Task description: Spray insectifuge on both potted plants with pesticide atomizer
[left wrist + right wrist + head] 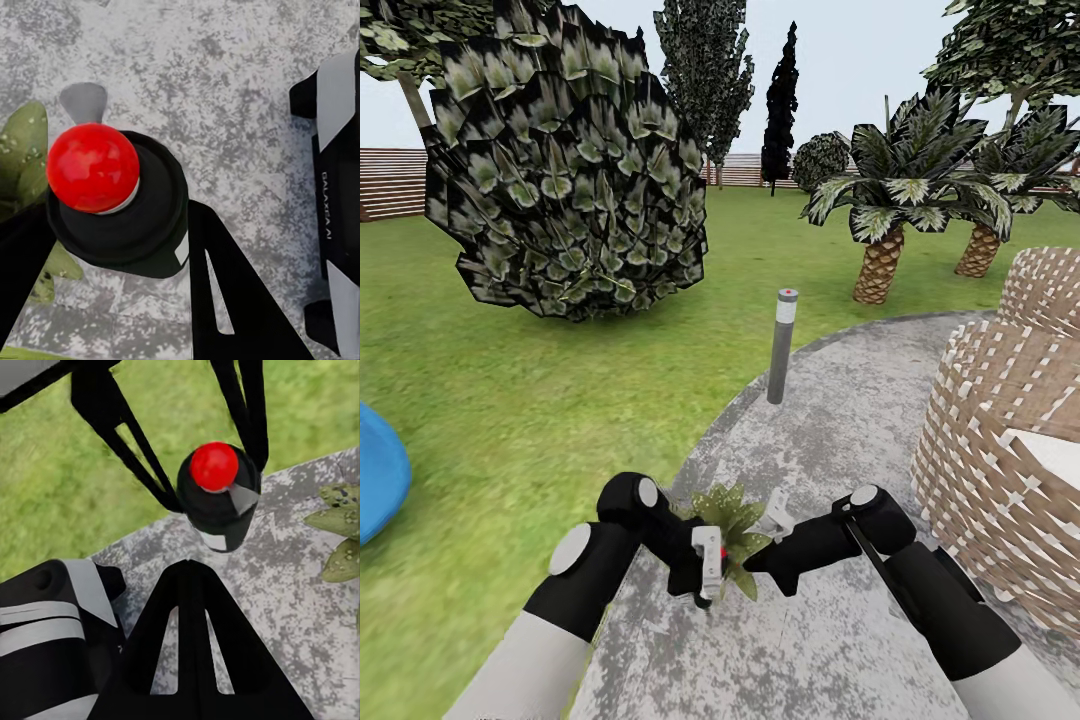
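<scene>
The pesticide atomizer (120,217) is a dark bottle with a round red cap (93,166), and my left gripper (112,221) is shut on it. In the head view it shows as a red dot (725,553) in my left gripper (707,570), low over one potted plant (732,510) at the patio's edge. Its leaves (22,150) lie just beside the bottle. From the right wrist, the atomizer (217,502) hangs over the paving between the left fingers (127,450), next to the plant's leaves (337,540). My right gripper (187,574) is shut and empty, close beside the bottle (775,517).
A grey bollard lamp (783,345) stands ahead on the paved patio (840,420). A wicker chair (1000,440) is on the right, and a blue object (375,470) lies on the lawn at left. A big bush (570,170), palms (880,230) and a fence (390,180) lie farther off.
</scene>
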